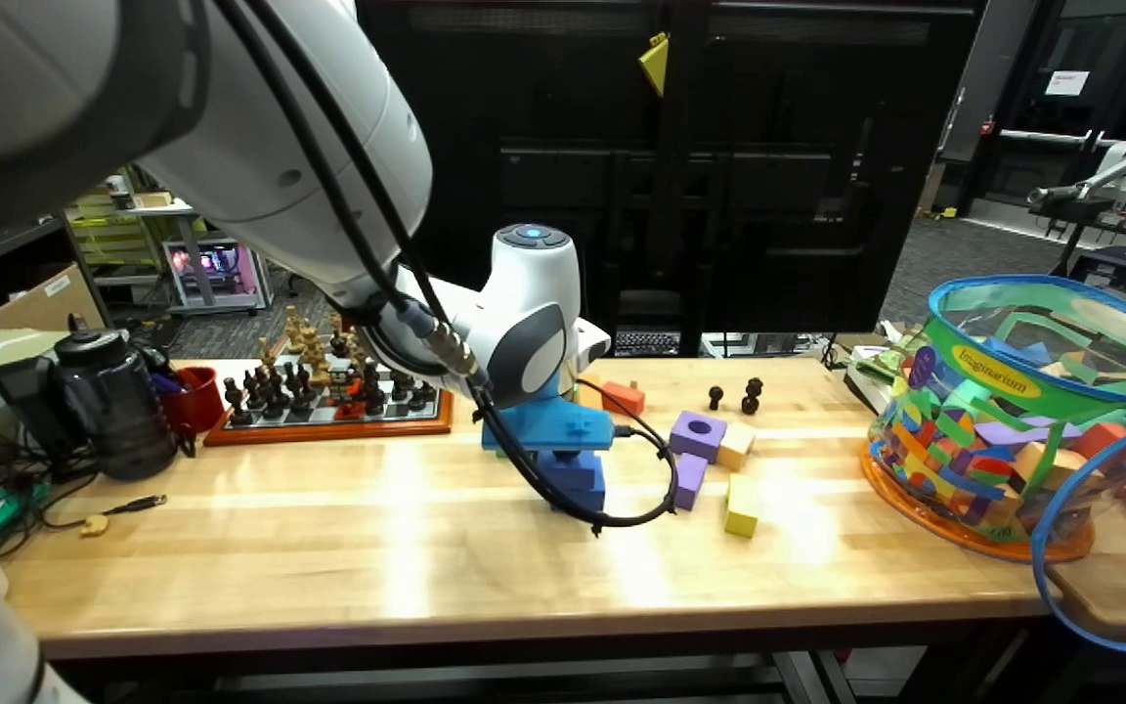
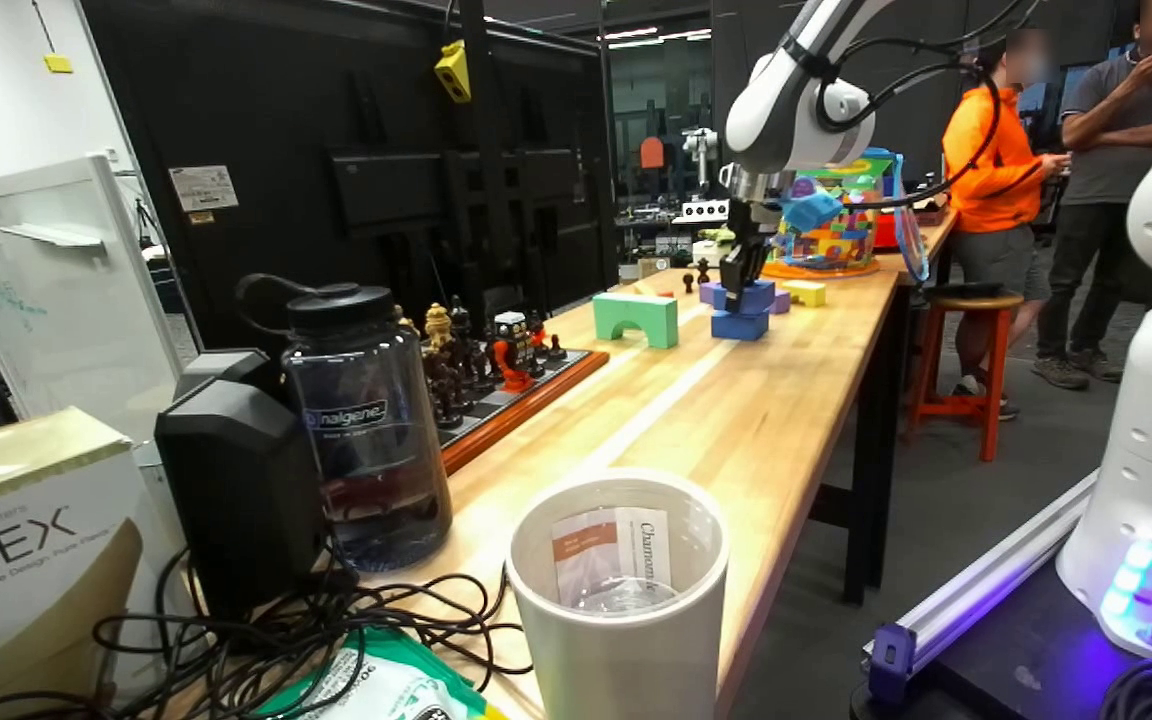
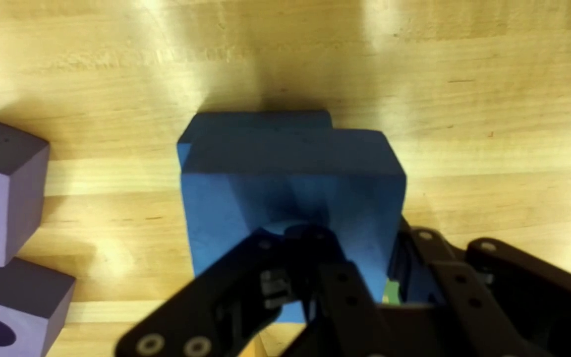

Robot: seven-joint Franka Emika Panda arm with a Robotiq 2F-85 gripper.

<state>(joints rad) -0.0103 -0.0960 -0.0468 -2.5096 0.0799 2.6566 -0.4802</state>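
"What's under you?"
"Wooden tabletop (image 3: 488, 99), all across the wrist view."
"Your hand?"
"My gripper (image 3: 357, 243), lower middle there, is clamped on the upper blue block (image 3: 256, 213), mid-frame. A lower blue block (image 3: 253, 120) shows past its top edge; whether they touch, I can't tell."
"Fingers?"
"One dips into the upper block's top; the other's outside its right side."

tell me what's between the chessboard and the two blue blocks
A green arch block: in an exterior view it stands between the chessboard and the two blue blocks.
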